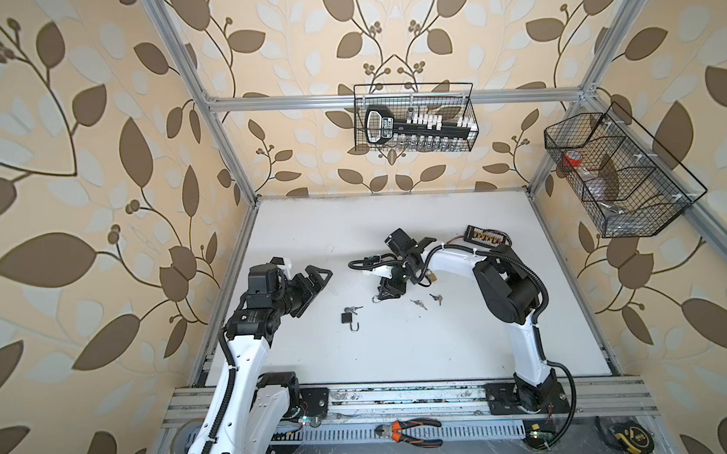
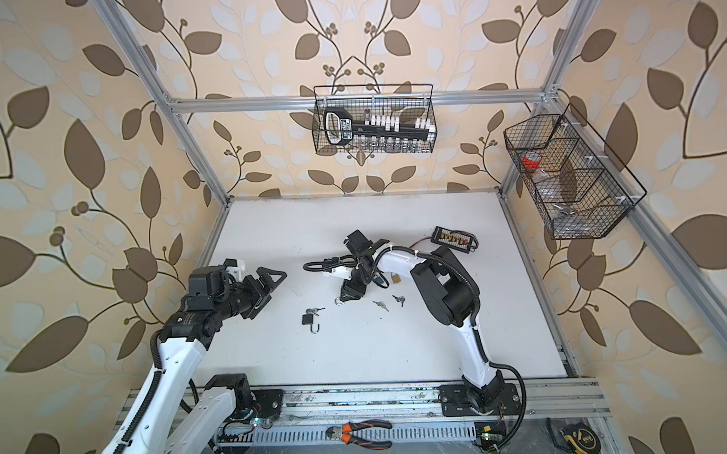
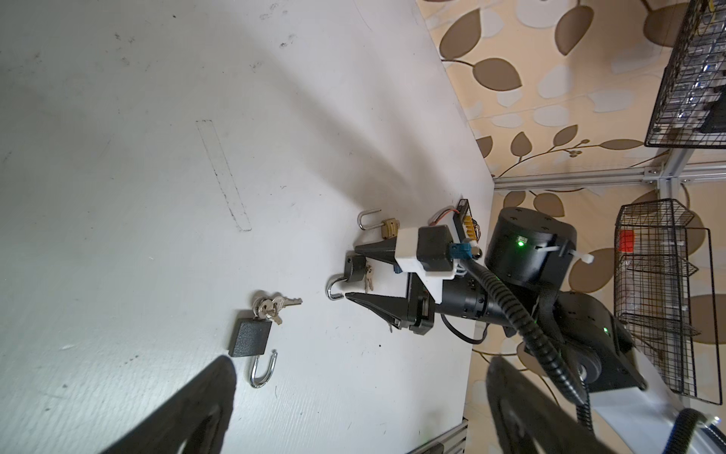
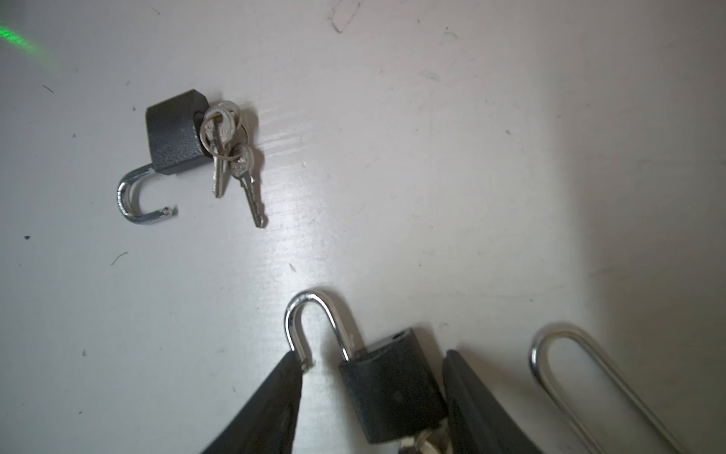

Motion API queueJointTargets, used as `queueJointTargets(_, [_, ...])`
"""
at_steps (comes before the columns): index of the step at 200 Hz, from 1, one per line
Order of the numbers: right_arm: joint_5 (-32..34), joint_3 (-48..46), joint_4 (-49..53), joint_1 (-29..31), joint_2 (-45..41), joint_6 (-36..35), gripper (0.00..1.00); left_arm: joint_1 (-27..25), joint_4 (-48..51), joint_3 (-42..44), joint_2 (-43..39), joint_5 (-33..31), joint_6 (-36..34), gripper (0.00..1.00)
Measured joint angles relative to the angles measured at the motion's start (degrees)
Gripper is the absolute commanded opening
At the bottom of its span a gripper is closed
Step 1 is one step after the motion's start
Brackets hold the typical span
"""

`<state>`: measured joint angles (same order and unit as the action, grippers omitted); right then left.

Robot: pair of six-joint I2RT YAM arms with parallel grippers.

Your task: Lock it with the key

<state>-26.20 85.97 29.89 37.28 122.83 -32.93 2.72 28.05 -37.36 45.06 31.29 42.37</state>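
Reaching in over the white table (image 1: 399,351), the right arm (image 1: 526,347) bends at the elbow and tips its wrist down onto the black padlock (image 4: 393,393). The left arm (image 1: 246,361) is raised, well apart from that padlock. The left gripper (image 1: 320,279) hangs empty, its fingers (image 3: 196,412) spread wide.

The right gripper (image 4: 373,355) has its fingers half apart, bracketing the black padlock, which lies on the table. One fingertip (image 4: 290,377) touches the free end of the open shackle (image 4: 291,326) and the other sits close against the body; whether they pinch it cannot be told.

Both top views hide that body under the gripper. The brass padlock (image 3: 389,228), just beside the black padlock, shows only its long shackle in the right wrist view. A second black padlock (image 4: 176,133), also open, lies near, between the black padlock and the left gripper. It has a key bunch (image 4: 224,129) at its base. Two loose key bunches (image 1: 418,303) lie near the black padlock.
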Motion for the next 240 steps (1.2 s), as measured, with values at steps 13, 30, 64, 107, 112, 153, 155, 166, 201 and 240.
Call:
queueJointTargets(13, [0.04,0.0,0.24,-0.07,0.0,-0.2,0.54,0.0,0.0,0.02,0.0,0.15,0.02,0.98])
queueJointTargets(30, [0.37,-0.02,0.33,-0.13,0.0,-0.39,0.51,0.0,-0.02,0.09,0.0,0.28,0.02,0.98])
queueJointTargets(64, [2.56,-0.17,-0.44,0.11,-0.09,-0.5,0.46,0.0,-0.04,0.09,0.13,0.33,0.02,0.98])
queueJointTargets(107, [6.99,-3.06,-4.13,1.42,-1.75,-0.63,0.43,0.02,-0.02,0.09,0.33,0.33,0.02,0.98])
queueJointTargets(112, [7.45,-3.41,-4.39,1.57,-2.01,-0.74,0.44,0.02,-0.02,0.09,0.33,0.33,0.02,0.98])
queueJointTargets(153, [9.22,-4.96,-5.33,1.97,-3.06,-1.2,0.42,0.37,-0.02,0.09,0.33,0.33,0.02,0.98])
queueJointTargets(155, [9.29,-4.98,-5.33,1.97,-3.06,-1.2,0.42,0.37,-0.02,0.09,0.33,0.33,0.02,0.98])
queueJointTargets(166, [9.51,-5.01,-5.42,1.99,-3.08,-1.22,0.4,0.37,-0.02,0.09,0.35,0.33,0.02,0.98])
queueJointTargets(201, [9.94,-6.01,-6.84,1.99,-3.56,-0.61,0.32,0.39,-0.02,0.09,0.37,0.33,-0.02,0.98])
queueJointTargets(240, [10.1,-9.7,-8.04,1.99,-6.27,1.95,0.22,0.39,-0.04,0.09,0.37,0.33,-0.15,0.98])
